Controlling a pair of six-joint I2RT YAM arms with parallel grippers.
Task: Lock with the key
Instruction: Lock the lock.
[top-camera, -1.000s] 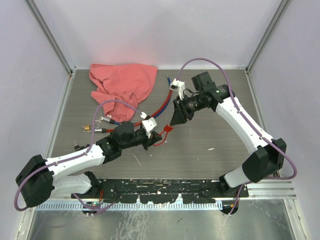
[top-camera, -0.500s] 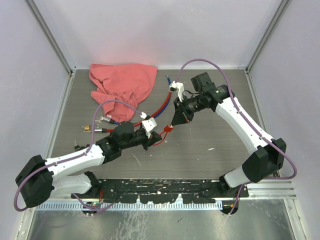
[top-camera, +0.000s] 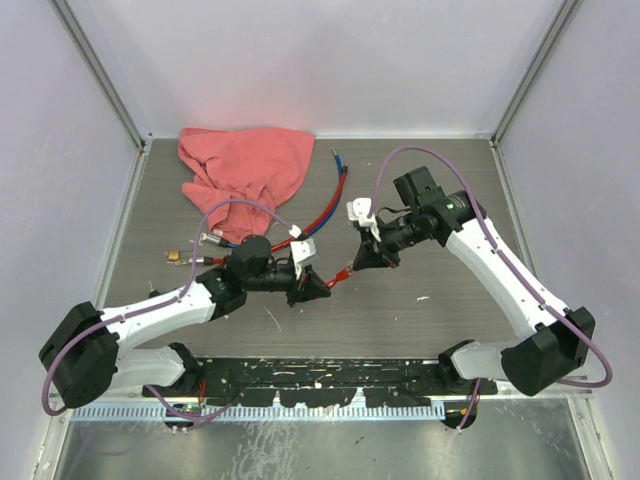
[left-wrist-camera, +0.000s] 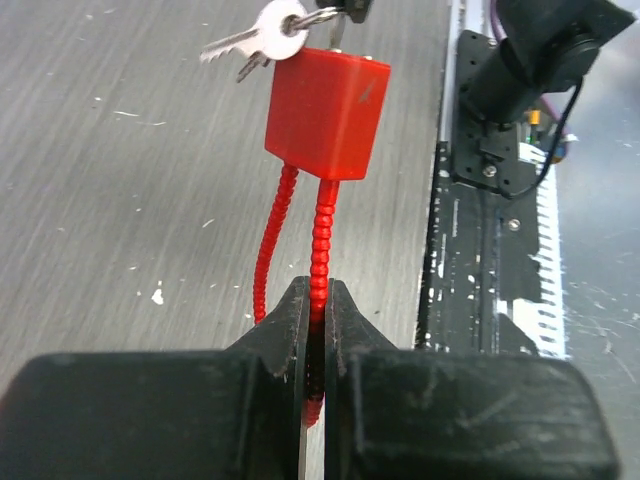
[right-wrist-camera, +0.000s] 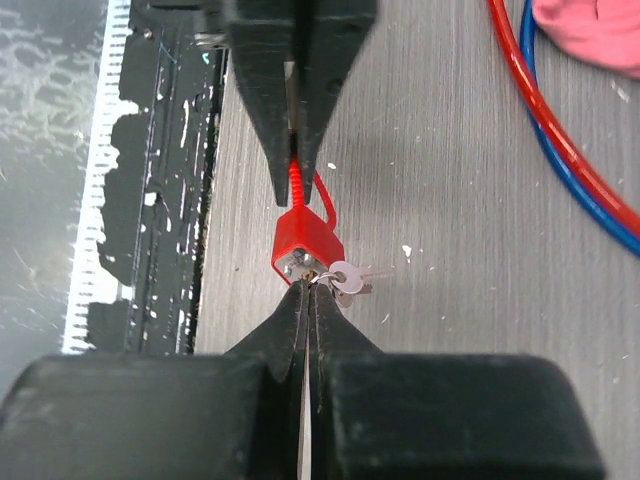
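My left tool (left-wrist-camera: 317, 300) is pressed together on the red cable shackle (left-wrist-camera: 321, 240), pinching one strand just below the padlock (left-wrist-camera: 328, 113). My right tool (right-wrist-camera: 303, 290) faces it, tips squeezed shut on the key at the padlock's far end face; the tips hide most of the key. Spare keys (left-wrist-camera: 262, 35) hang off a ring beside it. The padlock sits between the two tools, lifted off the counter (top-camera: 420, 250). Further out lie red and blue cables (right-wrist-camera: 560, 140) and a pink cloth (top-camera: 245, 165).
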